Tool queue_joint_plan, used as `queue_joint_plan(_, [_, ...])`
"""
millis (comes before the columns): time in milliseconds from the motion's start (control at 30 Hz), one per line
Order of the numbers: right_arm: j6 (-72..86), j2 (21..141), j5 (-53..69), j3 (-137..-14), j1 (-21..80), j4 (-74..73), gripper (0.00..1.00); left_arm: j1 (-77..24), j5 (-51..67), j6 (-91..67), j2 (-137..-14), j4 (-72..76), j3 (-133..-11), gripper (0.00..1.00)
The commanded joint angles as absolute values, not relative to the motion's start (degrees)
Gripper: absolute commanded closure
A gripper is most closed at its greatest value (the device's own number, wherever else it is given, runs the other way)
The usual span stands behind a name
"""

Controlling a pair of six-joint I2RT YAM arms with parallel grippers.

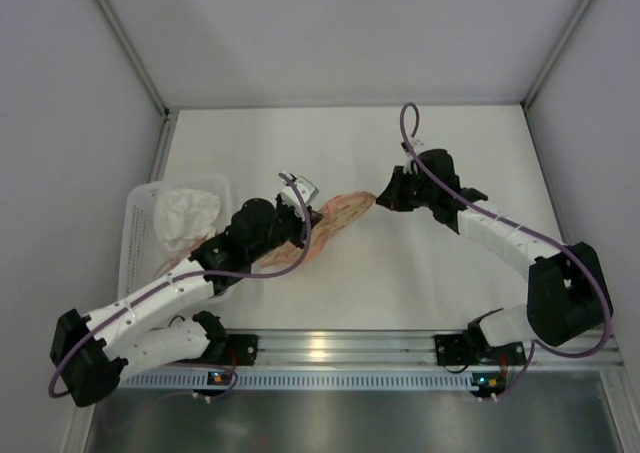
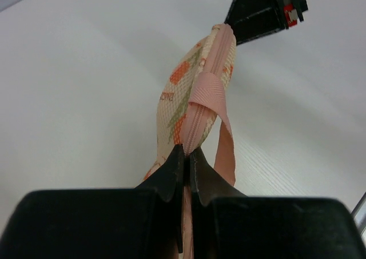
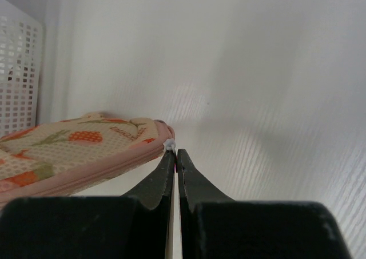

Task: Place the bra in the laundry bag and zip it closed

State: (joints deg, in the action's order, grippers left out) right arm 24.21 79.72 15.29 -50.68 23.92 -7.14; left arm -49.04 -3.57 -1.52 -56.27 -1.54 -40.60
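A: Near end first: our left gripper (image 2: 186, 156) is pinched onto the laundry bag (image 2: 194, 93) at its zip edge.
B: Bag's mid-table, strung between both arms. Right gripper (image 3: 174, 154) is clamped tight at the far tip. It has the small white tab (image 3: 169, 145).
A: Progress?
B: No bra visible, so we guess it's inside. Zip looks closed where seen. Nearly done.
A: Counts: one bag, one basket (image 1: 140, 235), two grippers.

1. Robot lab test cell.
2. Plain white worktop (image 1: 420, 273) boxed in by blank grey panels (image 1: 340, 33) on metal framing.
3. Left arm (image 1: 150, 298) and right arm (image 1: 500, 235) bolted to an aluminium rail (image 1: 340, 348), cables exposed.
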Motion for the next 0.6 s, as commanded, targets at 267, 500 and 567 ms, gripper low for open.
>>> queue_joint_plan(267, [27.6,82.0,16.6,-50.0,21.0,-0.8,1.00,-38.7,12.0,-3.6,-48.7,1.0,-46.4,1.00])
queue_joint_plan(500, [27.2,85.7,17.8,-49.2,21.0,2.1,1.00,-37.7,17.7,-4.6,-50.1,2.6,-49.0,1.00])
queue_joint_plan(567, [27.2,86.7,17.3,-49.8,21.0,2.0,1.00,-37.6,17.9,-4.0,-50.9,1.1,-50.4,1.00])
